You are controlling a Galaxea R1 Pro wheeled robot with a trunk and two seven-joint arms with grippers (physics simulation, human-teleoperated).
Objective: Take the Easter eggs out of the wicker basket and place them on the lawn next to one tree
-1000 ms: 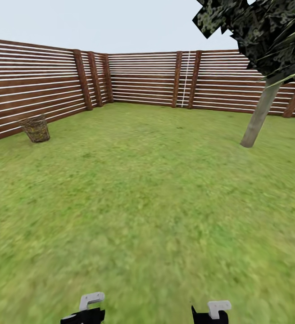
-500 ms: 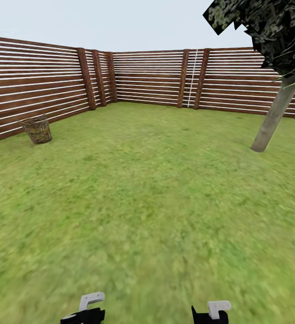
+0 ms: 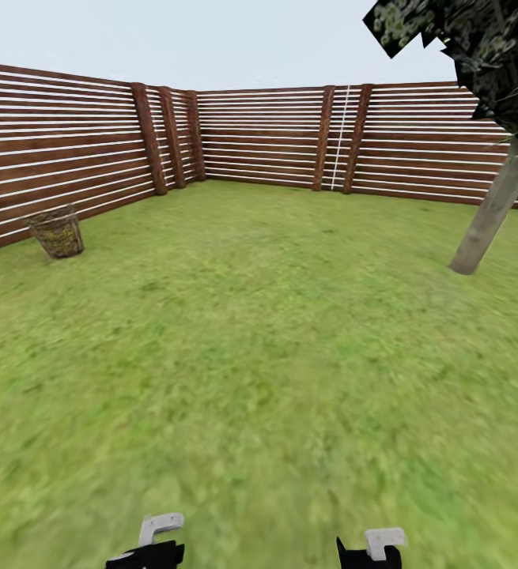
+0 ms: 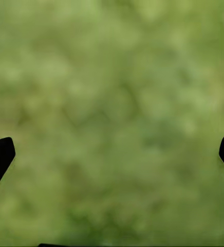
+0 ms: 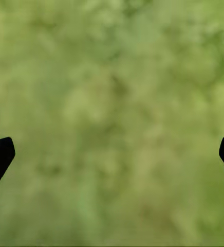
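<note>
The brown wicker basket (image 3: 56,233) stands far off on the lawn (image 3: 259,332) at the left, close to the fence. Yellowish tints show through its weave, but no Easter eggs can be made out at this distance. A tree with a slim grey trunk (image 3: 496,209) and dark jagged canopy (image 3: 480,47) stands at the far right. My left gripper (image 3: 152,545) and right gripper (image 3: 373,549) sit low at the picture's bottom edge. In the wrist views, the left gripper (image 4: 112,154) and right gripper (image 5: 112,154) hang open over blurred grass, holding nothing.
A brown horizontal-slat fence (image 3: 266,134) rings the lawn at the left and back, with thick posts (image 3: 148,138) at the corner. Wide open grass lies between me, the basket and the tree.
The whole picture has shifted, so the camera has moved: the tree sits nearer the right edge, the basket slightly further left and lower. Both grippers keep their pose.
</note>
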